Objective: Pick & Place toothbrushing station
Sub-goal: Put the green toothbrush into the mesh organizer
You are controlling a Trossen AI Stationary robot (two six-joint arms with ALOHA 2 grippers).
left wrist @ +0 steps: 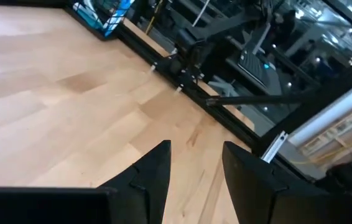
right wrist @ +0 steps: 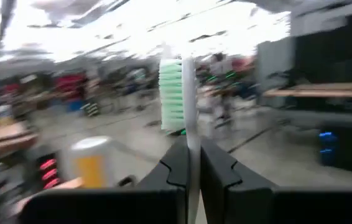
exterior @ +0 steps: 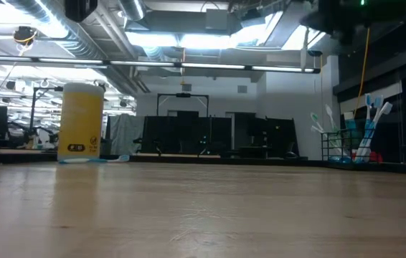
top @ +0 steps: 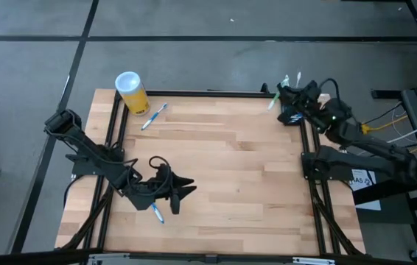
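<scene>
Right claw (right wrist: 188, 163) clamped on green-bristled toothbrush (right wrist: 177, 93), left claw (left wrist: 194, 168) apart; yellow cup (exterior: 79, 122) label unreadable

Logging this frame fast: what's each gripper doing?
Left gripper: open, empty, above the table.
Right gripper: shut on a toothbrush.

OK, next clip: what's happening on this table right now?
The right gripper is at the table's far right corner, by the black toothbrushing station, shut on a green-bristled toothbrush. The left gripper hangs open and empty over the near left part of the table. A yellow cup stands at the far left corner. One blue toothbrush lies beside it and another near the left arm.
</scene>
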